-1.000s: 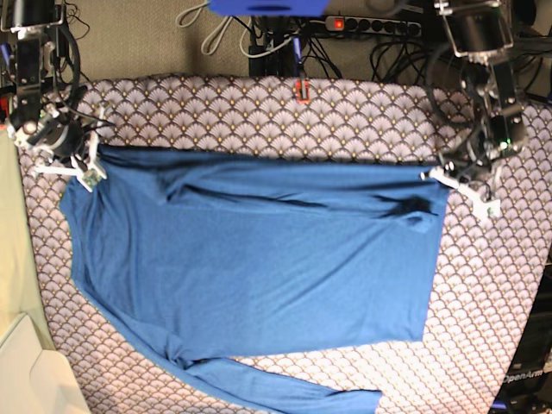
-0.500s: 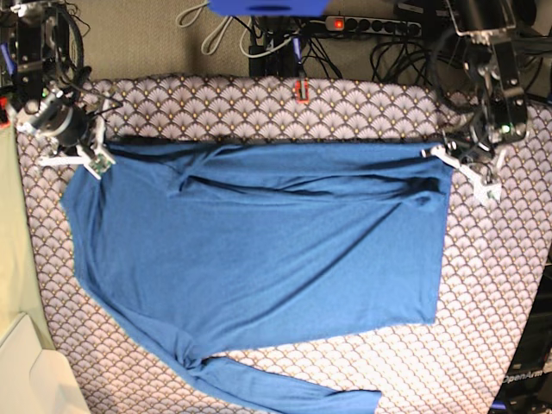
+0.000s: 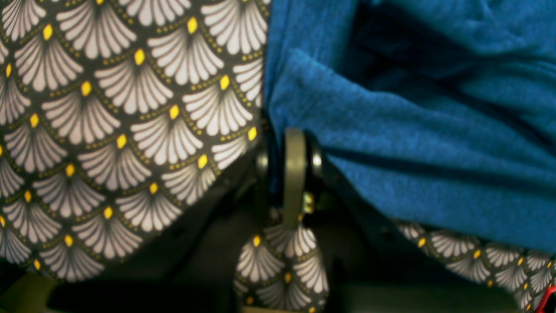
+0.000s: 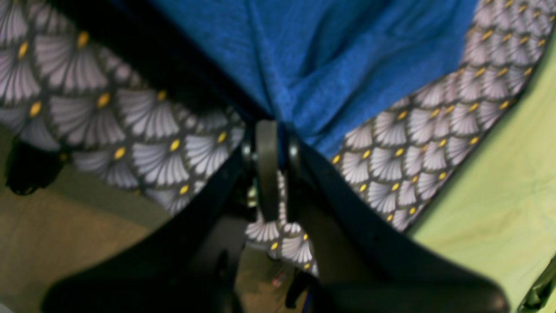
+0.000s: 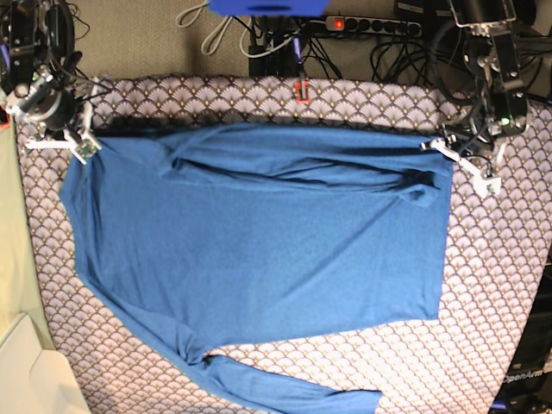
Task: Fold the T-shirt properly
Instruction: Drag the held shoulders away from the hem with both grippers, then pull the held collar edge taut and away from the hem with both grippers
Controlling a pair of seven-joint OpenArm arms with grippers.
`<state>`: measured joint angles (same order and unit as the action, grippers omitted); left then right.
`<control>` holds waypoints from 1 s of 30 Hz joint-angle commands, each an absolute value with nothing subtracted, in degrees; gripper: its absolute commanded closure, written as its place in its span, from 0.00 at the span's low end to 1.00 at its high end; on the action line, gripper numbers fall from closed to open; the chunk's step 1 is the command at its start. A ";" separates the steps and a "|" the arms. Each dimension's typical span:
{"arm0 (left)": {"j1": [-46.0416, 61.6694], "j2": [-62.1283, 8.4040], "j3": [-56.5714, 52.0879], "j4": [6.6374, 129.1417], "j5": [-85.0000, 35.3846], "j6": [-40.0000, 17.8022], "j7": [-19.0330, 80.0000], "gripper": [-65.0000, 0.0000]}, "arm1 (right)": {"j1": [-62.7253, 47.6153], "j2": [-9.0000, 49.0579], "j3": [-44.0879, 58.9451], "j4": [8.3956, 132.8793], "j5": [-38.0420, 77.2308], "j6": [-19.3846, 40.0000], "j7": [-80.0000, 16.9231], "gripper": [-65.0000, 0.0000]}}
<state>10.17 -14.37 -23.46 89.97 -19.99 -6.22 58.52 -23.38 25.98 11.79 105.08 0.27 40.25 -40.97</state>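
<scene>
The blue T-shirt lies spread across the patterned tablecloth, with one long sleeve trailing to the front edge and folds bunched along its far edge. My left gripper is shut on the shirt's far right corner; in the left wrist view the closed gripper pinches blue fabric. My right gripper is shut on the far left corner; in the right wrist view the gripper clamps the cloth.
A power strip and cables lie behind the table. A red clip sits at the table's far edge. A pale green surface borders the table on the base view's left, with a white box at the front left.
Both grippers have pulled the shirt's far edge toward the back of the table. Most of the shirt has slid that way and its far folds have shifted.
</scene>
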 commanded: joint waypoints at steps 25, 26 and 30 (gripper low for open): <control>17.63 -16.31 -28.88 97.45 -19.47 -6.02 64.13 0.99 | -31.69 26.07 14.02 111.96 0.22 40.00 -40.22 1.00; 17.63 -16.22 -28.88 97.45 -19.47 -6.02 64.40 0.99 | -31.69 25.63 14.02 111.96 0.13 40.00 -40.22 1.00; 18.68 -16.31 -29.05 97.36 -19.47 -6.02 63.87 0.99 | -31.78 25.19 14.99 111.96 0.04 40.00 -40.22 1.00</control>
<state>18.46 -15.40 -28.53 96.49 -20.18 -6.26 63.92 -31.55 24.56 14.37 111.07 0.45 40.25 -40.49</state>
